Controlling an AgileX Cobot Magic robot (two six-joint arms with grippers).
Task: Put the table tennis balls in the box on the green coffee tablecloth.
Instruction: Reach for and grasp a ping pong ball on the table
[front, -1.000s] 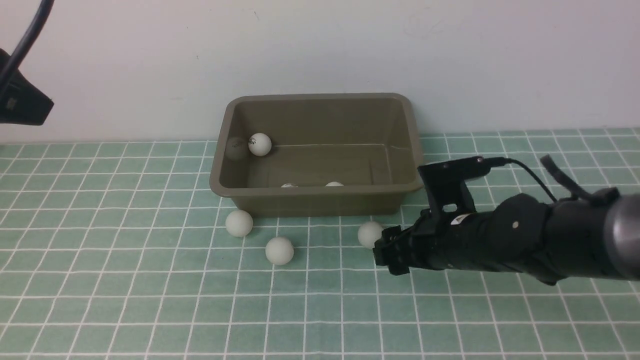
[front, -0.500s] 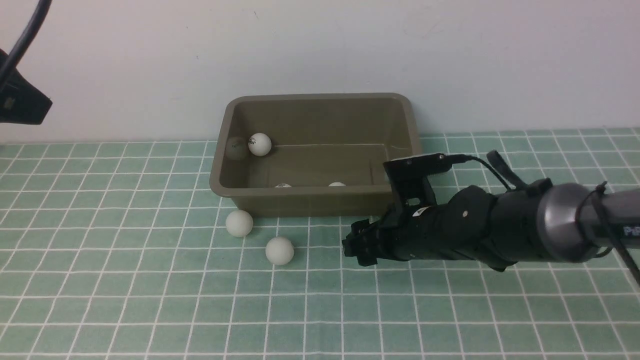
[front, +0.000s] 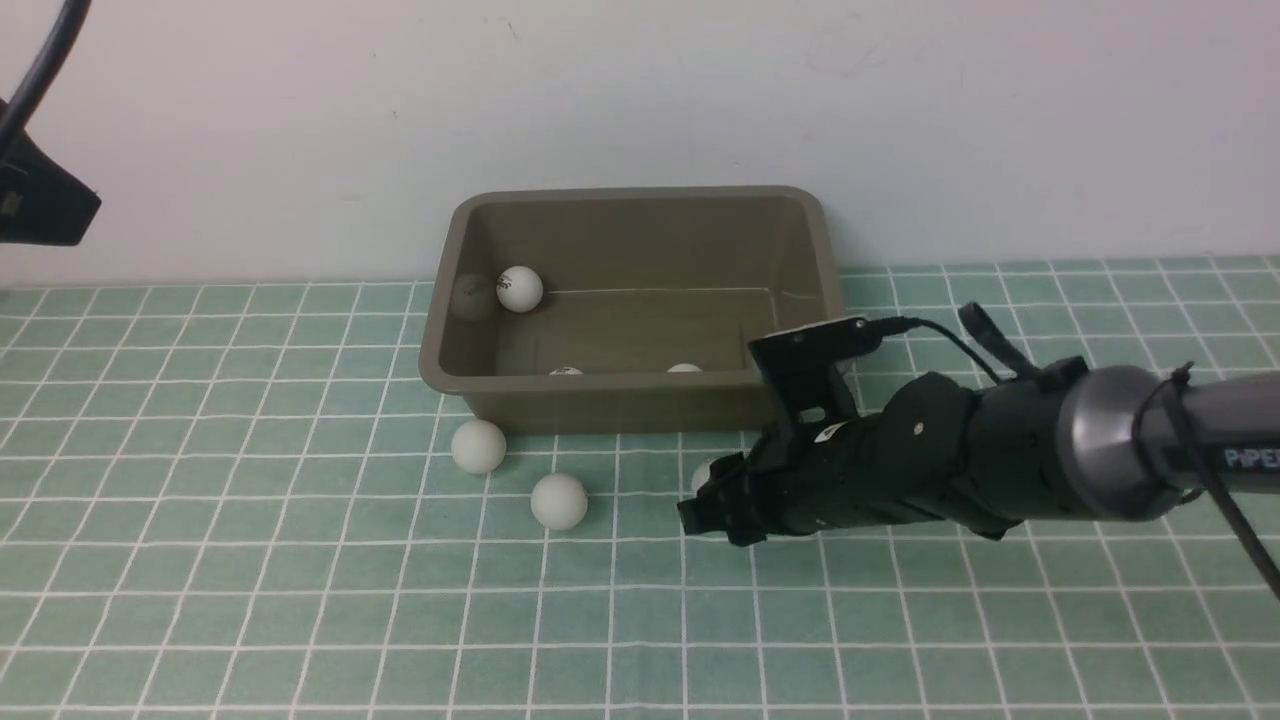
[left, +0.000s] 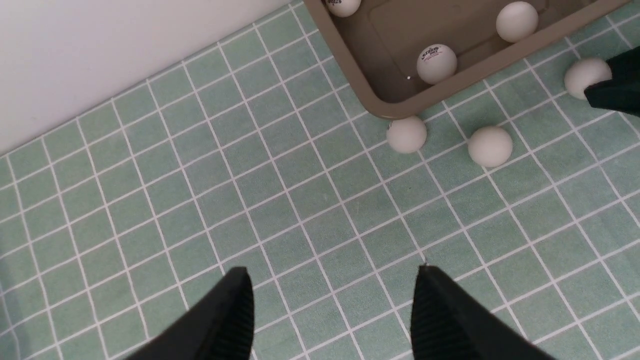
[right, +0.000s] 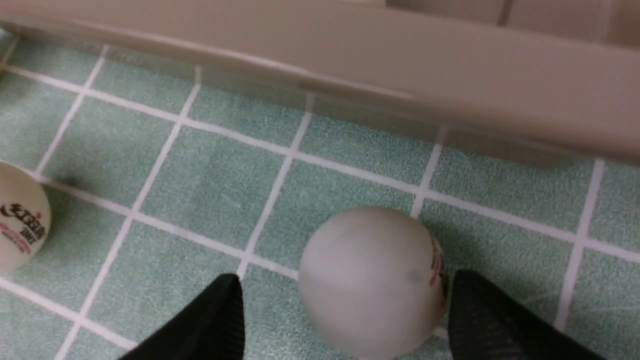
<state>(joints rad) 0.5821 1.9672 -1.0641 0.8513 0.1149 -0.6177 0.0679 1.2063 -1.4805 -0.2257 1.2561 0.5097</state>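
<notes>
In the front view my right gripper (front: 712, 502) lies low at centre right on the green coffee tablecloth (front: 300, 600). A table tennis ball (front: 702, 473) peeks out at its tip, just below the box (front: 630, 405).

In the left wrist view, the left gripper (left: 332, 272) gapes wide and holds nothing.

In the right wrist view, the ball sits between the parted fingers (right: 480, 305). It touches one finger and is clear of the other.
</notes>
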